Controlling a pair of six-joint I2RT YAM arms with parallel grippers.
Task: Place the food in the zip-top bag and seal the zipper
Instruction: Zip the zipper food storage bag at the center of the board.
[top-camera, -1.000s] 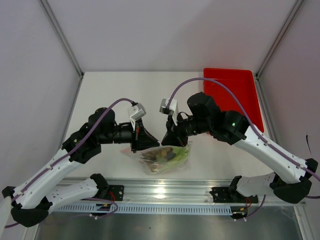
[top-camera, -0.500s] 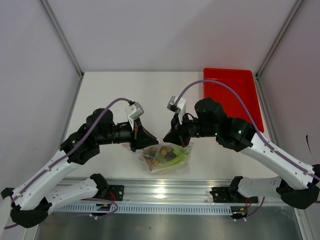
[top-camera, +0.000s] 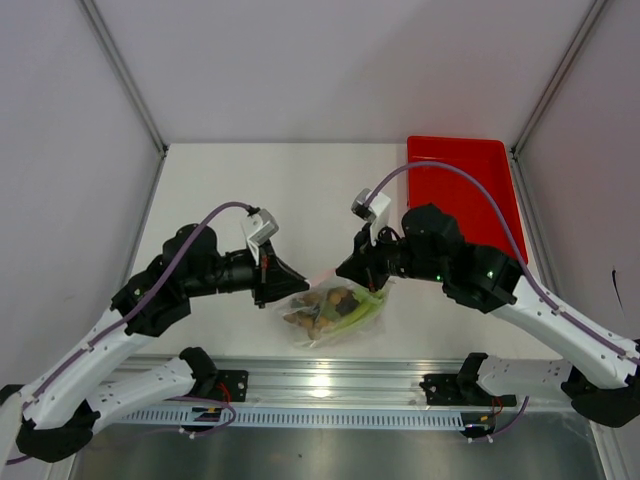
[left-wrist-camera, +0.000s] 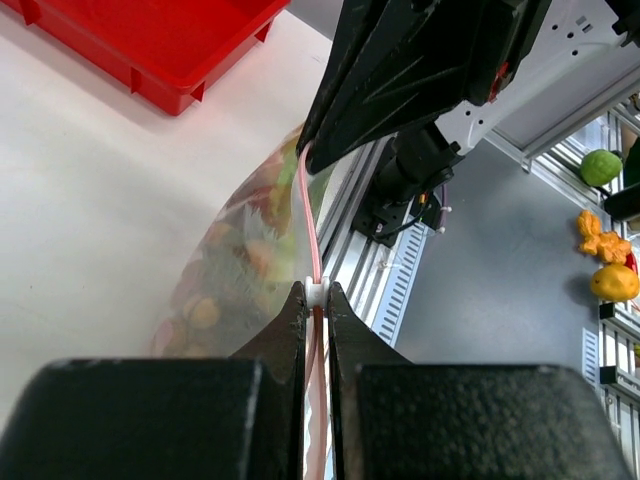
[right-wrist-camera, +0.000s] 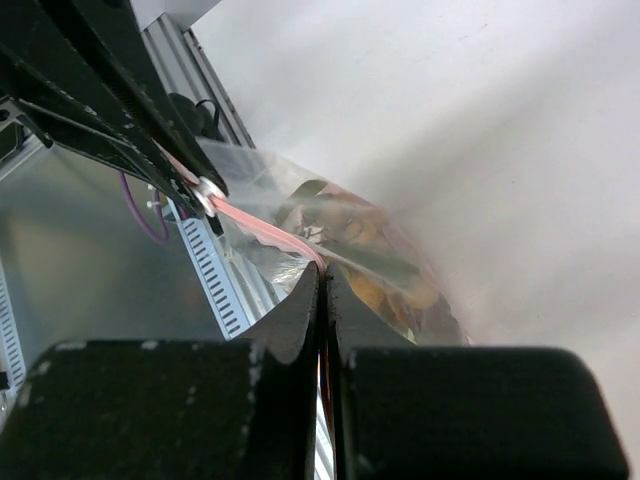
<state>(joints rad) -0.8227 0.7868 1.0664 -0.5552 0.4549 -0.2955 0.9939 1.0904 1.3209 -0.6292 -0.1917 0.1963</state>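
The clear zip-top bag (top-camera: 330, 312) hangs lifted between my two grippers near the table's front edge, with the food (top-camera: 325, 305) inside it. The pink-red zipper (top-camera: 322, 272) is stretched taut between them. My left gripper (top-camera: 278, 278) is shut partway along the zipper, with the white slider tab (left-wrist-camera: 316, 292) right at its fingertips. My right gripper (top-camera: 347, 270) is shut on the zipper's right end (right-wrist-camera: 300, 246). The food shows blurred through the plastic in both wrist views (left-wrist-camera: 235, 270) (right-wrist-camera: 370, 265).
A red tray (top-camera: 465, 190) stands at the back right of the white table (top-camera: 250, 190). An aluminium rail (top-camera: 330, 385) runs along the table's front edge below the bag. Grey walls close in the sides and back.
My two grippers have moved apart, left going left and right going right. The pink zipper strip now shows stretched between them, and the bag has shifted slightly.
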